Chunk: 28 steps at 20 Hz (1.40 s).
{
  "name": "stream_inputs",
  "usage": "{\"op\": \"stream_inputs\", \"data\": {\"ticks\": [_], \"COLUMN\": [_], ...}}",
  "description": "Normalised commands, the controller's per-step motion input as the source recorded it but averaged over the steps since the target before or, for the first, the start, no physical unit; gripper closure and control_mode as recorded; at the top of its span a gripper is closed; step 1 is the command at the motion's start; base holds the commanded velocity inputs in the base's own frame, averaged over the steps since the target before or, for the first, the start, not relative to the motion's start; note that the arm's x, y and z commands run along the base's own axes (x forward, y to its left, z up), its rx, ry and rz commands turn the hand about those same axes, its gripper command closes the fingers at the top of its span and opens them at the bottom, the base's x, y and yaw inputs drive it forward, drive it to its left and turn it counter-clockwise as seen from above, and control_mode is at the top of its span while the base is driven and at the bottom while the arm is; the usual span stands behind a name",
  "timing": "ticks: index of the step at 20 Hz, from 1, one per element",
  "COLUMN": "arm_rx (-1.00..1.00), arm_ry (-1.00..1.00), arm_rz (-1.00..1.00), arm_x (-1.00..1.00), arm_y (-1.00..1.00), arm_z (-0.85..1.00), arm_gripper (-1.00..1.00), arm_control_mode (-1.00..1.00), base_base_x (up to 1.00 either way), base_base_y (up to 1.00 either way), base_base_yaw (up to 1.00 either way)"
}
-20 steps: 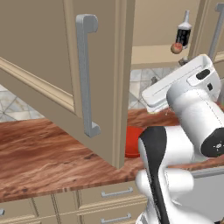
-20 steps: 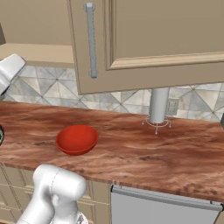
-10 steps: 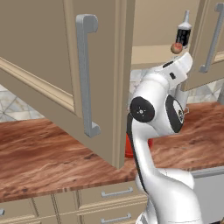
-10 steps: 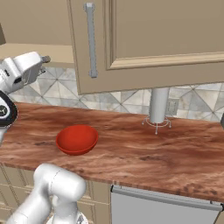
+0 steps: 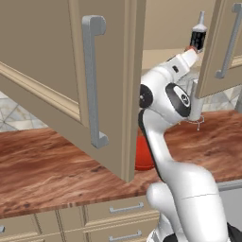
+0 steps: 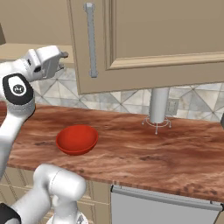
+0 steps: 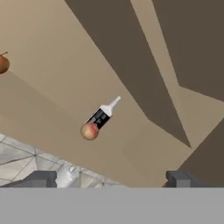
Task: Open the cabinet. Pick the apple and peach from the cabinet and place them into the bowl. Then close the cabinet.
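The cabinet (image 5: 56, 56) stands open, its left door swung out toward me with a long grey bar handle (image 5: 92, 80). Inside on the shelf, a rounded orange-pink fruit, apparently the peach (image 7: 89, 131), lies right against a dark bottle (image 7: 103, 115). A reddish fruit with a stem, apparently the apple (image 7: 2, 64), sits farther along the shelf at the picture's edge. My gripper (image 7: 109, 178) is raised to shelf level, short of the peach, open with nothing between its fingertips (image 7: 42, 178). The red bowl (image 6: 77, 139) rests on the counter below, half hidden behind the door in the left base view.
The cabinet's right door (image 5: 226, 47) hangs ajar beside the bottle (image 5: 198, 35). A grey upright post on a wire stand (image 6: 157, 107) is on the brown counter (image 6: 131, 153) by the tiled wall. Drawers (image 5: 123, 210) run under the counter.
The arm has swung up from above the counter, and the hand has risen to the open cabinet's shelf near the bottle. Doors and bowl have not moved.
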Motion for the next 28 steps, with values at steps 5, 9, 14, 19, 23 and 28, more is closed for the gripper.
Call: {"op": "stream_inputs", "data": {"ticks": [5,9,14,19,23,28], "arm_rx": [0.01,0.02,0.0,0.03,0.13,0.12], "arm_ry": [0.03,0.0,0.0,0.0,-0.12,-0.38], "arm_rz": [-0.08,-0.19,-0.15,-0.15,-0.14,-0.08], "arm_x": [0.34,0.01,0.03,-0.01,-0.62,-1.0], "arm_y": [-0.37,-0.61,-0.41,-0.48,-0.76,-0.67], "arm_z": [-0.01,0.0,0.0,0.0,0.04,0.23], "arm_gripper": [-1.0,-1.0,-1.0,-1.0,-1.0,-1.0], "arm_control_mode": [-1.0,-1.0,-1.0,-1.0,-1.0,-1.0], "base_base_x": [0.0,0.0,0.0,0.0,0.0,0.0], "base_base_y": [0.0,0.0,0.0,0.0,0.0,0.0], "base_base_yaw": [0.0,0.0,0.0,0.0,0.0,0.0]}}
